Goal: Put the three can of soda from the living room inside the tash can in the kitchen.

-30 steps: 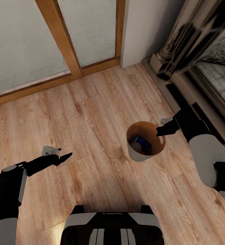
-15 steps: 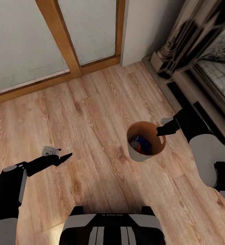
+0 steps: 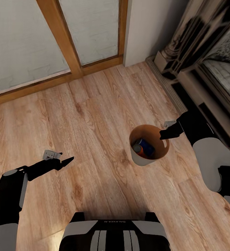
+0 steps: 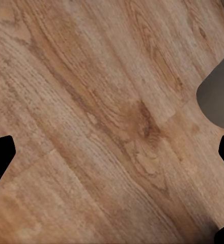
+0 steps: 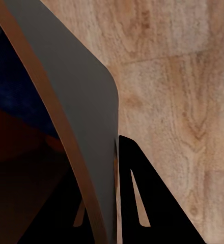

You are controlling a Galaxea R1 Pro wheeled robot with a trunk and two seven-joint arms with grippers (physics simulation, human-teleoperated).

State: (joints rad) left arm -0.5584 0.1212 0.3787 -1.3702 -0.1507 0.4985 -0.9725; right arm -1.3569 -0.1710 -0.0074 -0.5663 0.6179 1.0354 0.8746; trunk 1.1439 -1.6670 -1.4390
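Note:
The tash can (image 3: 141, 159), grey outside and copper-brown inside, hangs just above the wood floor at centre right of the head view. My right gripper (image 3: 162, 134) is shut on its rim. In the right wrist view the tash can wall (image 5: 76, 101) runs between the two black fingers (image 5: 142, 203). Inside the bin lie a dark blue can of soda (image 3: 148, 146) and an orange one (image 3: 137, 149); any other is hidden. My left gripper (image 3: 66, 159) is open and empty over bare floor, well left of the bin.
Wood-framed glass doors (image 3: 59, 45) stand ahead, with a white wall section (image 3: 149, 28) beside them. The fireplace surround (image 3: 205, 69) runs along the right, close behind my right arm. Open wood floor (image 3: 94, 115) stretches between the doors and me.
The whole view has shifted slightly, with doors and fireplace sliding up the picture. The bin stays fixed at my right gripper. Both arms keep their pose.

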